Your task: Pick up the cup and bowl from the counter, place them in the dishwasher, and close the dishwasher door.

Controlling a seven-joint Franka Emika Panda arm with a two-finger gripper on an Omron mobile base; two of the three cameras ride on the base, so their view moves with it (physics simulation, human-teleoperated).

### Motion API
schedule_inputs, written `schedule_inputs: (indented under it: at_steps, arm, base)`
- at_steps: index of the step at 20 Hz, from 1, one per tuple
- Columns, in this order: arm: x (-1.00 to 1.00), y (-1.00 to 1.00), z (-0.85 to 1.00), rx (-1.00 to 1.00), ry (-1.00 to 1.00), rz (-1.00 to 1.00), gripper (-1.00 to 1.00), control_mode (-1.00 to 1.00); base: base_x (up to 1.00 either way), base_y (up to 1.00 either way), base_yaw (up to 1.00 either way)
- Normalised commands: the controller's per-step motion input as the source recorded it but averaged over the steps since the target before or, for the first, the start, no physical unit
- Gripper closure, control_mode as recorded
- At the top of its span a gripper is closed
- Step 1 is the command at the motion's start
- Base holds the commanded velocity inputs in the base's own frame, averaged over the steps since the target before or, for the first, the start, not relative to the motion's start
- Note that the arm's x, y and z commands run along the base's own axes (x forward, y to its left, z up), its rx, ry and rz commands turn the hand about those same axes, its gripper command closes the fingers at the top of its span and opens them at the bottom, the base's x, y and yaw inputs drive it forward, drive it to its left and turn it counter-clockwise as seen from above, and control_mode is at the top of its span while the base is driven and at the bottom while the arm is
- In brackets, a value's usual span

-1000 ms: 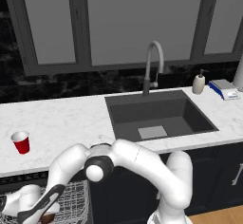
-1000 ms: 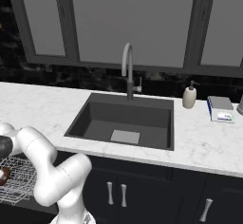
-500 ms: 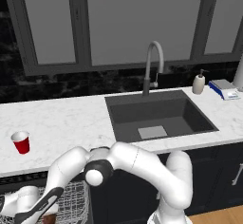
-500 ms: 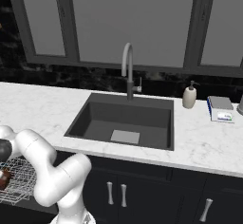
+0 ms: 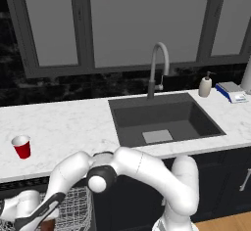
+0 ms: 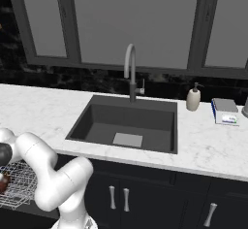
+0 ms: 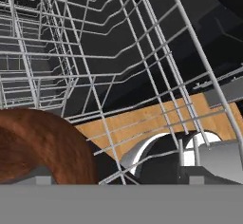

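The small glossy reddish-brown wooden bowl (image 7: 40, 144) is down inside the white wire rack (image 7: 118, 52) of the dark dishwasher (image 5: 29, 186), just below the front edge of the white marble-look surface (image 5: 63, 127), so this looks like the moment the bowl is being let go. The white arm's two-finger gripper (image 7: 116, 179) hangs low in that rack with its jaws spread wide; the bowl sits against the one finger tip (image 7: 40, 176) on its side and the other stands well apart from it, so I judge that nothing is gripped. A sliver of the bowl (image 6: 4, 182) also peeks out at the rack's edge (image 6: 19, 189). The small red tapered party cup (image 5: 21, 146) with its white rim stands upright on the surface, above the dishwasher and well to the side of the dark inset sink (image 5: 164, 120), with bare marble all round it. Next, I would say, the hand must lift straight out of the rack, clear the wires and the surface's overhanging lip, then swing up and over to the cup. Room in the rack is tight, wires close on every side; above the surface it is open. The door remains to be shut last.
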Motion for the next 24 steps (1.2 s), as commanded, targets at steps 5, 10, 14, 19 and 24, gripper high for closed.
schedule_inputs:
  at_steps: [5,10,14,19,24]
  arm:
    - [-0.04,0.00,0.35,0.21,0.00,0.00,-1.00,-1.00]
    - [-0.02,0.00,0.48,0.40,0.00,0.00,-1.00,-1.00]
    - [0.00,0.00,0.12,0.40,-0.02,0.05,-1.00,-1.00]
    - [0.42,-0.05,-0.28,0.31,0.00,-0.04,-1.00,-1.00]
    - [0.56,-0.02,-0.39,0.19,-0.01,-0.10,-1.00,-1.00]
  base:
    - [0.00,0.00,0.00]
    - [0.00,0.00,0.00]
    - [0.00,0.00,0.00]
    - [0.00,0.00,0.00]
    - [0.00,0.00,0.00]
